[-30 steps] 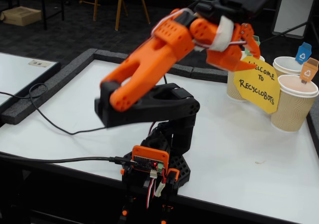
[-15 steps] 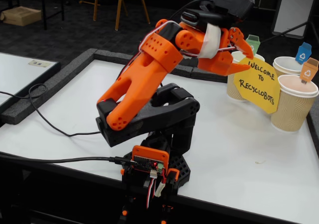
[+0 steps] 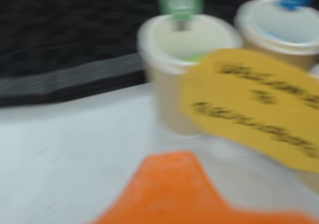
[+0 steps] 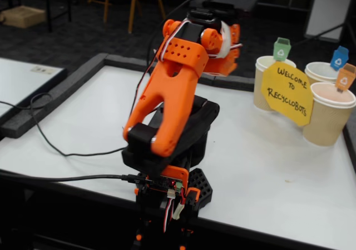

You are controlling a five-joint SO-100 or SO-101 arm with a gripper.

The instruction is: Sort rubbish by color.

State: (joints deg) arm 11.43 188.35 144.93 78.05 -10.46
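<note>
No rubbish shows on the table in either view. My orange gripper (image 4: 225, 58) is held high above the white table (image 4: 267, 172), left of the cups, and the wrist hides its jaws. In the blurred wrist view only one orange finger (image 3: 172, 184) shows at the bottom edge, with nothing visible against it. Ahead of it stand the green-tagged cup (image 3: 182, 64) and the blue-tagged cup (image 3: 284, 27). Their insides are too blurred to read.
Three beige paper cups stand at the table's right: green-tagged (image 4: 267, 86), blue-tagged (image 4: 322, 72), orange-tagged (image 4: 328, 116). A yellow sign (image 4: 287, 93) leans in front of them. Black foam edging (image 4: 83, 75) borders the table. Cables (image 4: 50, 139) trail at the left.
The arm has swung up and back to the left, away from the cups and the yellow sign, and now stands folded over its base.
</note>
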